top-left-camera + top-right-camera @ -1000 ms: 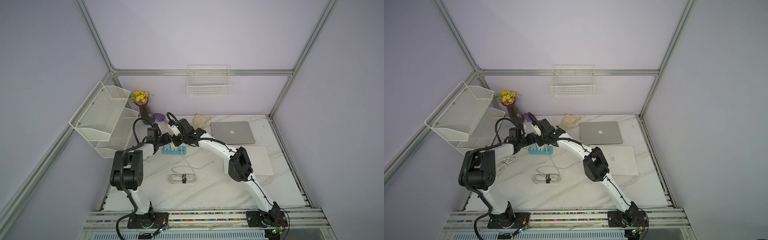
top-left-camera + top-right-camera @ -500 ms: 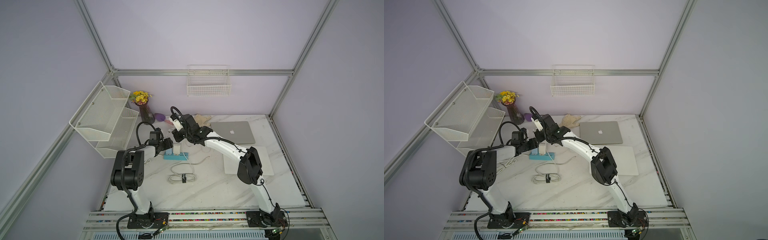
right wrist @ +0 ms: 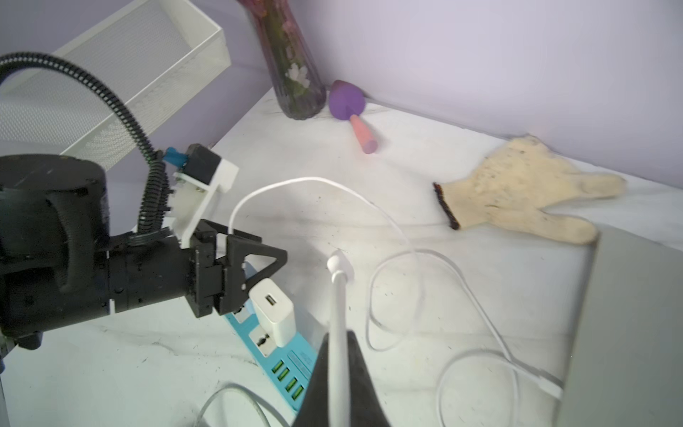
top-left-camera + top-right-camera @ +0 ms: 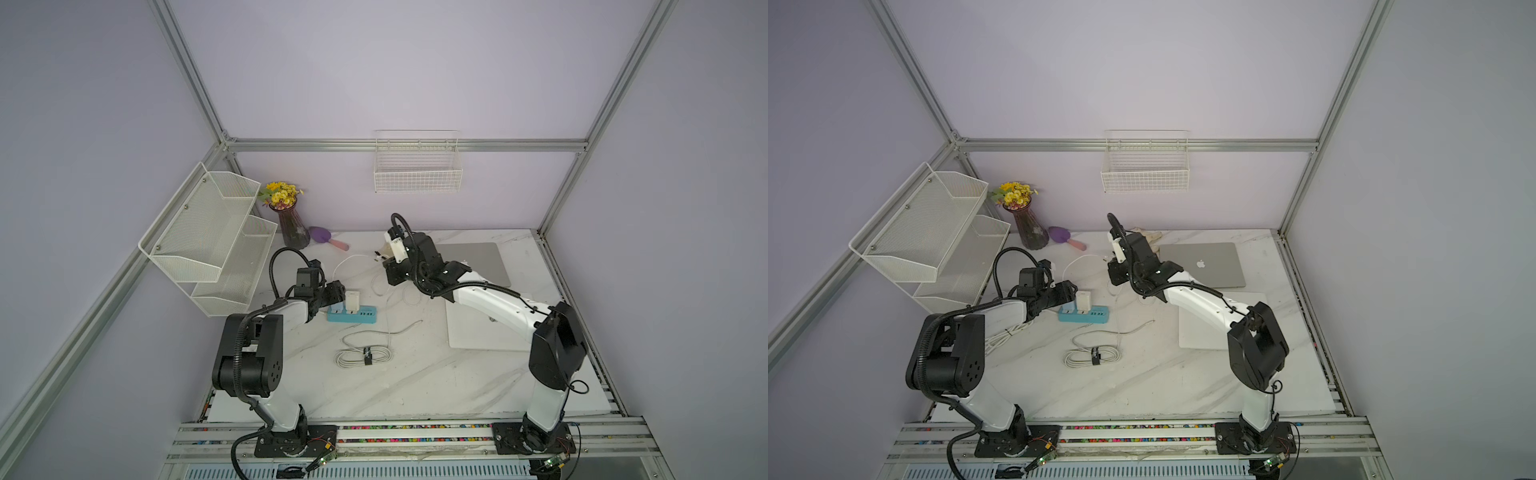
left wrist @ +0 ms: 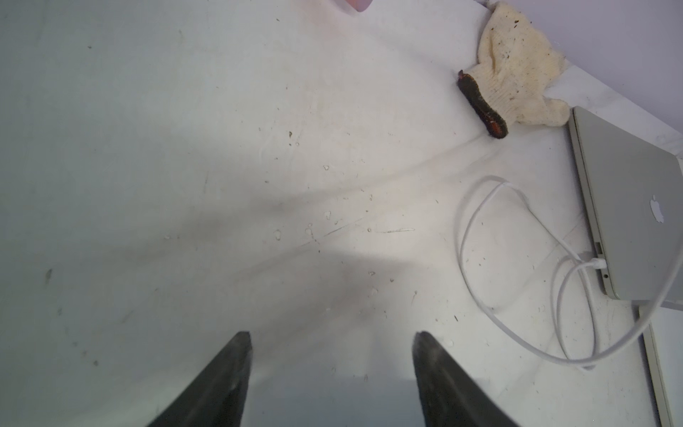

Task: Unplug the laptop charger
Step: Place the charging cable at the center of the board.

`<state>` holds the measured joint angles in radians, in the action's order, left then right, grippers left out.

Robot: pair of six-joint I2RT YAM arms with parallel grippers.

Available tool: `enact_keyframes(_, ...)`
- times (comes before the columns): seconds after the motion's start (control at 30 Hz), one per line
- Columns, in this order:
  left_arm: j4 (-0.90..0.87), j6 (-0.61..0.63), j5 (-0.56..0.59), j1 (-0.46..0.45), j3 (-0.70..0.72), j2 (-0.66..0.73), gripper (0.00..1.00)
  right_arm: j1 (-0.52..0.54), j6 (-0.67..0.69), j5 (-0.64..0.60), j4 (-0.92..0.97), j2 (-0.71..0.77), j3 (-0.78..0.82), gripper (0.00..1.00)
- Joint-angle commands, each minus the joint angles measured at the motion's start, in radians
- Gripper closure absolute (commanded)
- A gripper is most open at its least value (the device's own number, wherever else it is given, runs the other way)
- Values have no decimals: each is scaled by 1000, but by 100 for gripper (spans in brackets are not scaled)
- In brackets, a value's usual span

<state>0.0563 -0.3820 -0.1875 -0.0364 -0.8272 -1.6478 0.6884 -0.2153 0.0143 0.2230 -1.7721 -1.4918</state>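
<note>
Risen clear of the charger brick (image 3: 275,312), the right tool (image 3: 337,334) pinches the white cable (image 3: 339,295) near its freed plug — yet the brick still sits in the blue power strip (image 3: 292,366), left tool (image 5: 332,338) spread beside it.

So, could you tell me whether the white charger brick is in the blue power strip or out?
In: the white charger brick stands upright, seated in a socket of the blue power strip.

- Smooth white marble-look surface, scuffed and speckled: tabletop (image 4: 415,386)
- Matt grey metal: laptop (image 4: 1200,266) lid
- Rough cream knitted cloth: glove (image 3: 517,192)
- Glossy blue plastic: power strip (image 3: 295,364)
- Smooth white plastic: charger brick (image 3: 275,310), charger cable (image 3: 338,332)
</note>
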Motion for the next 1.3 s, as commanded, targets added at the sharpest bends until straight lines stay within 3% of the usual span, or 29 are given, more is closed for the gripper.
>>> enact_keyframes(0.0, -10, 11, -7, -8, 33, 70, 30, -71, -127, -12, -77, 120, 125, 100)
enact_keyframes(0.13, 1, -1, -10, -15, 75, 115, 30, -155, -205, 37, 27, 110, 230, 100)
enact_keyframes(0.3, 50, -10, 15, -20, 139, 158, 29, -167, -246, 68, 18, 79, 354, 100)
enact_keyframes(0.4, 58, -26, 14, -23, 161, 162, 30, -188, -271, 127, 25, 3, 339, 100)
enact_keyframes(0.73, 83, -35, 46, -29, 188, 174, 28, -191, -240, 140, 7, -119, 313, 100)
enact_keyframes(0.77, 83, -39, 47, -28, 186, 174, 28, -191, -238, 136, 6, -118, 318, 98)
enact_keyframes(0.93, 93, -44, 55, -30, 183, 220, 21, -191, -209, 79, 5, -66, 347, 64)
enact_keyframes(1.03, 76, -44, 64, -30, 173, 276, 19, -191, -188, 13, 45, 3, 334, 51)
enact_keyframes(1.27, 54, -55, 110, -30, 175, 371, 19, -183, -170, -132, 179, 119, 224, 46)
